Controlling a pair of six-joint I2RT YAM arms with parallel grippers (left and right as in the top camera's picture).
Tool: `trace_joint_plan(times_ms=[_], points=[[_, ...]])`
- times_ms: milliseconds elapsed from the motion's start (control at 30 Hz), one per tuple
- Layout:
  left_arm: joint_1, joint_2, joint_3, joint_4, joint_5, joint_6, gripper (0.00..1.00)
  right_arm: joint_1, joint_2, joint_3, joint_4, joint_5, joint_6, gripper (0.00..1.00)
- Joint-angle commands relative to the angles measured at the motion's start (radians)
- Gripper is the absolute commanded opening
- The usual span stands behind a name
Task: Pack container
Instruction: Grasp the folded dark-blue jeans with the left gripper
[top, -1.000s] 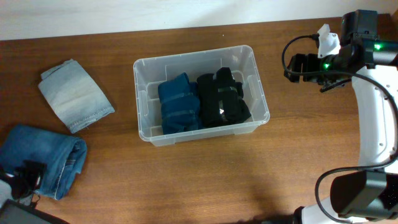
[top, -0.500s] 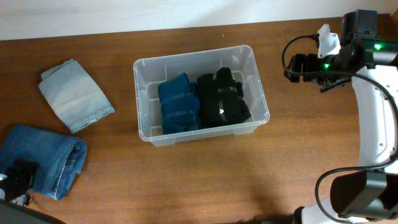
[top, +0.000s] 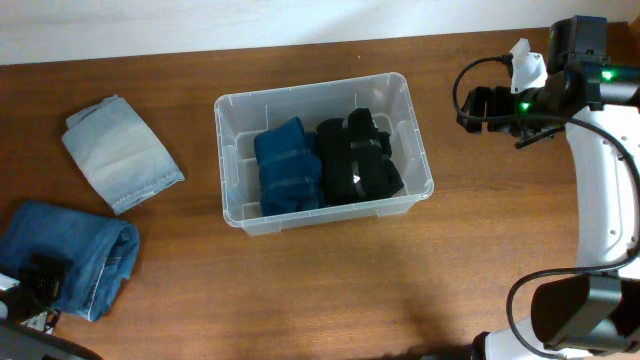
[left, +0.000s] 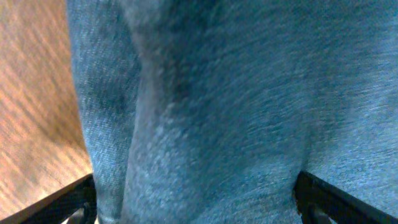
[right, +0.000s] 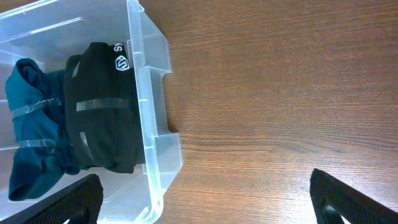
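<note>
The clear container (top: 228, 160) stands mid-table and holds a folded teal garment (top: 288, 165) and a black garment (top: 358, 160). Its corner also shows in the right wrist view (right: 152, 124). My left gripper (top: 40, 285) is down on the folded blue jeans (top: 90, 245) at the front left. In the left wrist view the jeans (left: 217, 93) fill the frame and bulge between the wide-apart fingers (left: 196, 208). My right gripper (top: 478, 108) is open and empty over bare table to the right of the container; it also shows in the right wrist view (right: 205, 199).
A folded light-blue denim piece (top: 120, 152) lies at the far left, behind the jeans. The wooden table (top: 330, 290) meets a pale wall along the back edge. The right arm's white links run down the right side.
My left gripper shifted slightly on the jeans, first left, then back right. The right arm and the container have not moved.
</note>
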Motion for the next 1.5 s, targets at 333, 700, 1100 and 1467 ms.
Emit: trace_joint_plan(times_ms=[333,700,1100,1467], points=[[0.000,0.050,0.005,0.023,-0.124,-0.101,1.00,0.002,-0.006,-0.005,-0.010,0.009,-0.006,0.99],[0.000,0.175,0.005,0.127,0.098,0.017,0.79,0.002,-0.006,-0.005,-0.013,0.009,-0.006,0.99],[0.000,0.161,0.006,0.149,0.431,0.059,0.01,0.002,-0.006,-0.005,-0.015,0.008,-0.006,0.98],[-0.039,-0.138,0.032,0.140,0.670,-0.025,0.01,0.002,-0.006,-0.005,-0.015,0.008,-0.006,0.98]])
